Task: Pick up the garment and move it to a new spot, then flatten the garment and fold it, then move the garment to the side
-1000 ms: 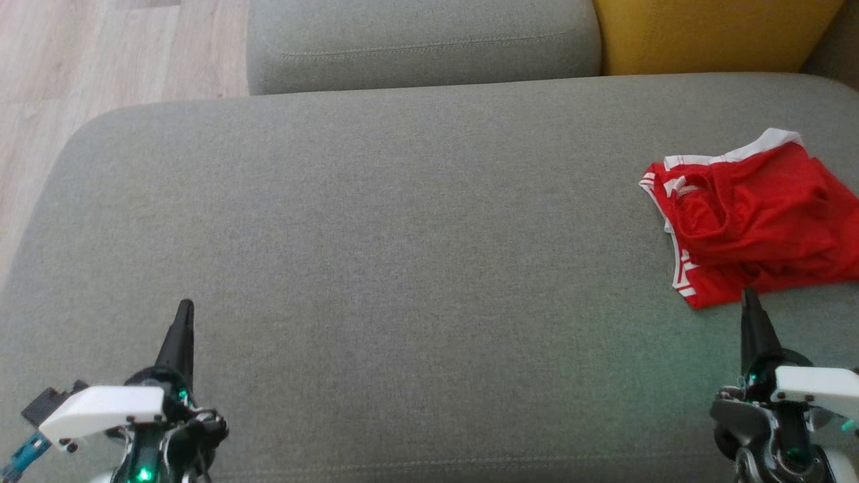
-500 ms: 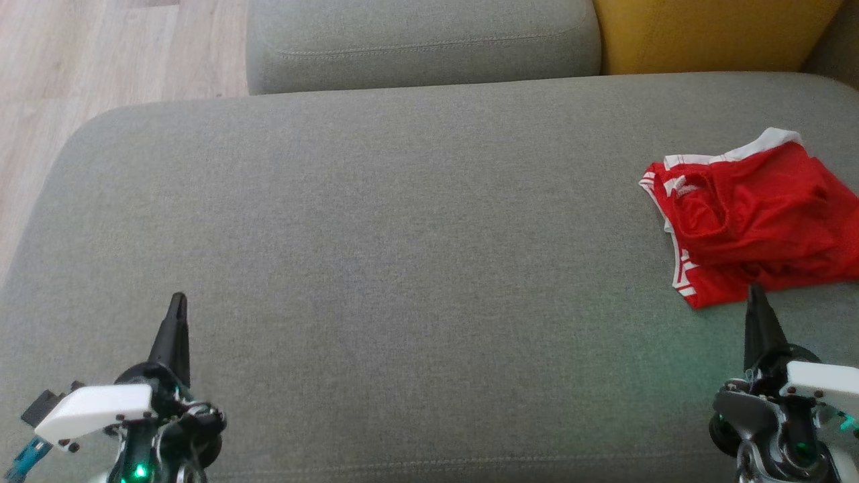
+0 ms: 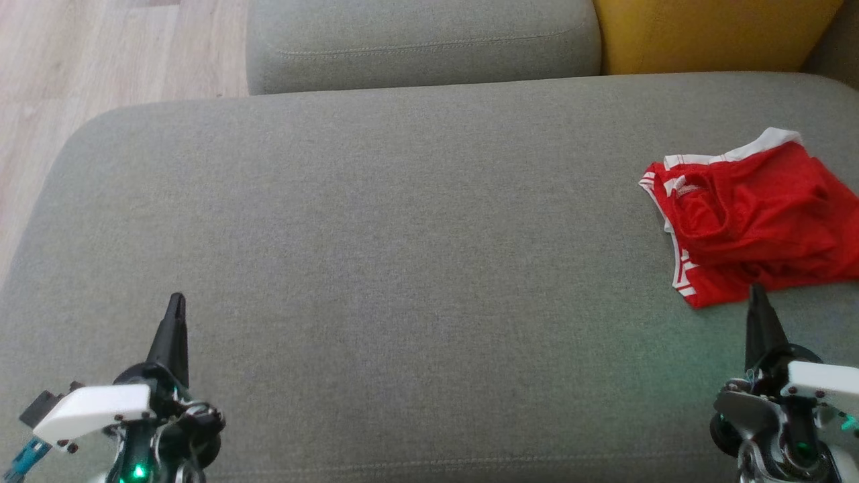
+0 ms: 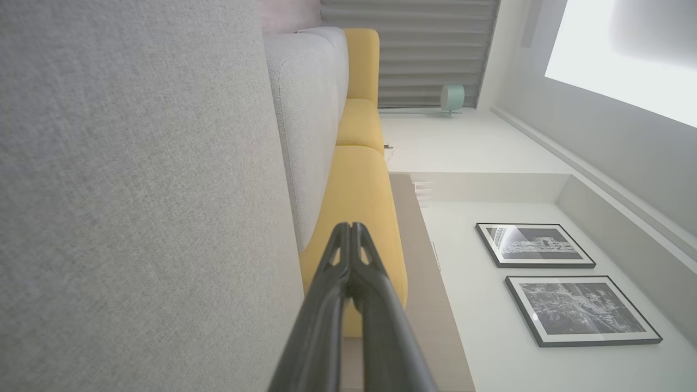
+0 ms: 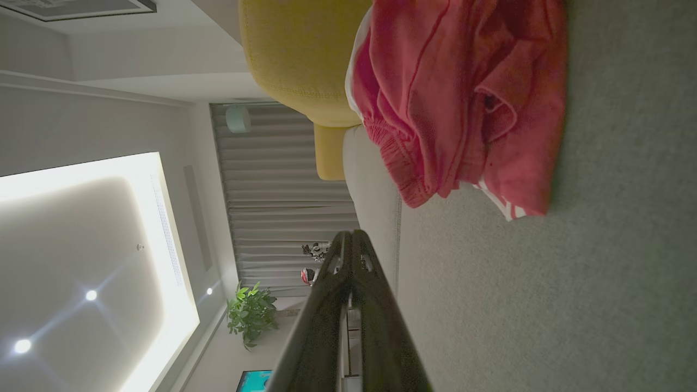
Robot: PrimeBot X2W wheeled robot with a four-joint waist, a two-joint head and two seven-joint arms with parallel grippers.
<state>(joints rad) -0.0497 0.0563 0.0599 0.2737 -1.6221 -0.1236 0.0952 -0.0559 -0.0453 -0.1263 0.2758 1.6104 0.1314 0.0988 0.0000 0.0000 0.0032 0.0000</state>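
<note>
Head view: over the last second both arms only nudge. The left gripper [image 3: 176,300] drifts a touch toward the grey seat cushion's [image 3: 402,235] near-left corner, and the right gripper [image 3: 756,292] edges toward its right end. The garment [image 3: 751,215] doesn't stir. It lies bunched at the cushion's right end, neither flat nor folded. That fits a heap waiting to be lifted or one just set down at a new spot, so I read this as settling, not handling. Both pairs of fingers are pressed together, holding nothing.

Left wrist view: the fingers meet at the tip [image 4: 351,226], with the cushion alongside and nothing between them.

Right wrist view: the fingers are together [image 5: 348,234] and the red heap [image 5: 463,98] is just ahead on the cushion. It's dim here, so probably a small gap, but I can't be sure.

Count: one garment, two grippers, one seat cushion.
</note>
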